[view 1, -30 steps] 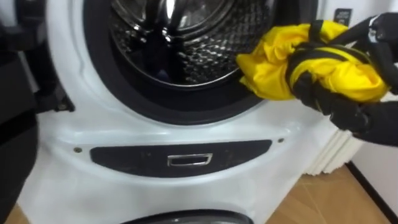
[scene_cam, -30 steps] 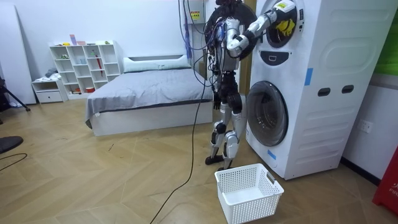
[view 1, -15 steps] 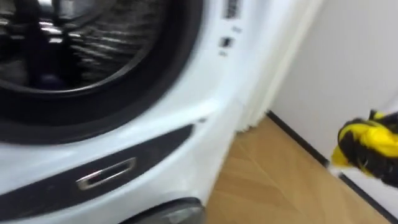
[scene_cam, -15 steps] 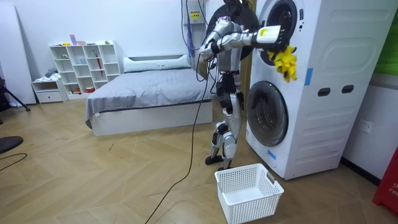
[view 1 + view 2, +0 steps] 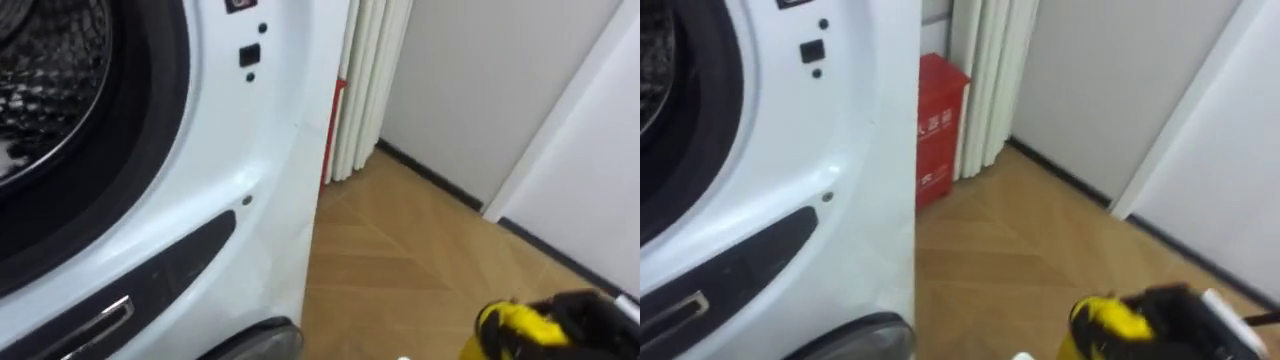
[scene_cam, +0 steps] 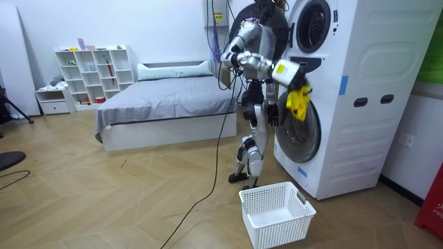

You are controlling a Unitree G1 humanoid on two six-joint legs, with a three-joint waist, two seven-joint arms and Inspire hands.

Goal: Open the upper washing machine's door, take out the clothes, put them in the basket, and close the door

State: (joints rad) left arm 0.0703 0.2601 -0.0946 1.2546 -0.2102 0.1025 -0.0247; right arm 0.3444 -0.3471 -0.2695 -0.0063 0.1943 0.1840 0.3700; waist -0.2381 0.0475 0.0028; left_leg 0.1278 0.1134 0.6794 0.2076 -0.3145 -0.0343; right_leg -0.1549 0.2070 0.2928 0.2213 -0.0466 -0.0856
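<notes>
— Left eye view: bottom right corner, right hand [image 5: 588, 316], dark fingers curled round a crumpled yellow garment [image 5: 508, 330]; perforated steel drum [image 5: 40, 70] far left.
— Right eye view?
— Same clasp; boxy red cabinet [image 5: 937, 140] beside the washing machine [image 5: 790, 150].
— Room view?
— Garment dangling limp before the machine's front, lattice-walled basket [image 6: 277, 214] on the floor below.

Washer [image 5: 270, 150] glossy white, drum [image 5: 40, 90] perf. metal, floor [image 5: 400, 260] smooth wood, garment [image 5: 510, 325] yellow cloth.

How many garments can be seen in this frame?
1: a yellow garment gripped in the right hand, hanging in front of the washing machine's lower door. More may be hidden inside the upper drum.
</notes>
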